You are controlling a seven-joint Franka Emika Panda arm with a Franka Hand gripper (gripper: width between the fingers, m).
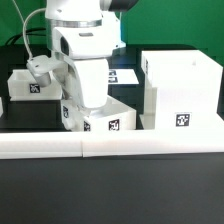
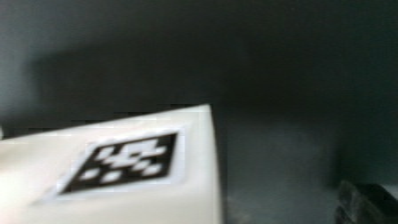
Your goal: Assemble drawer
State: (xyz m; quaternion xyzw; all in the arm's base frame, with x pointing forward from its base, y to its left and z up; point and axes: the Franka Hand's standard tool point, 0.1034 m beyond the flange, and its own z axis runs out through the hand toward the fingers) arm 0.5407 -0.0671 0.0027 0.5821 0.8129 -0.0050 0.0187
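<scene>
Exterior view's left: claw (image 1: 40, 73) hangs just above a small tagged tray (image 1: 22, 85); open or closed, can't tell; tall drawer case (image 1: 180, 85) stands toward that view's right on the dark surface (image 1: 30, 115).

The black bench (image 1: 20, 118) carries a long white border rail (image 1: 150, 143) along its near edge. A tall white case (image 1: 180, 85) stands just behind the rail, toward the near corner on the exterior view's right. The front tray (image 1: 108, 120) sits mid-edge by the rail, and the side tray (image 1: 28, 85) sits farther back, toward the edge on the exterior view's left
</scene>
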